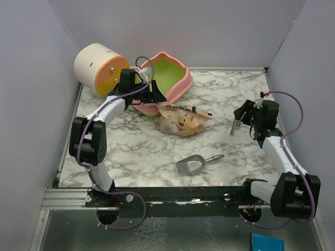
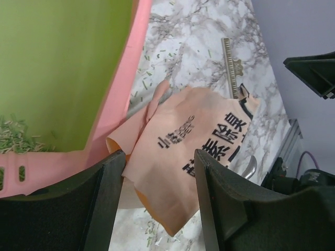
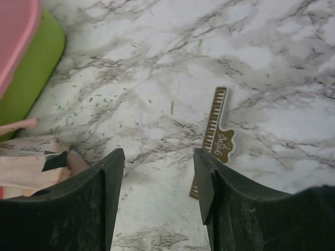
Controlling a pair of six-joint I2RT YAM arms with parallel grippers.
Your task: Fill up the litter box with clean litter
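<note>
Left hand [image 2: 159, 157], fingers apart and empty, is nearer: bag [image 1: 183, 119] lies just below, against litter box [image 2: 120, 89] rim; right hand [image 3: 159, 151] apart, well off.

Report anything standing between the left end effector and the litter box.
Nothing visible does. The open left end effector hangs right beside the litter box at its pink rim. The tan bag lies under its jaws on the table, next to the box rather than between them.
</note>
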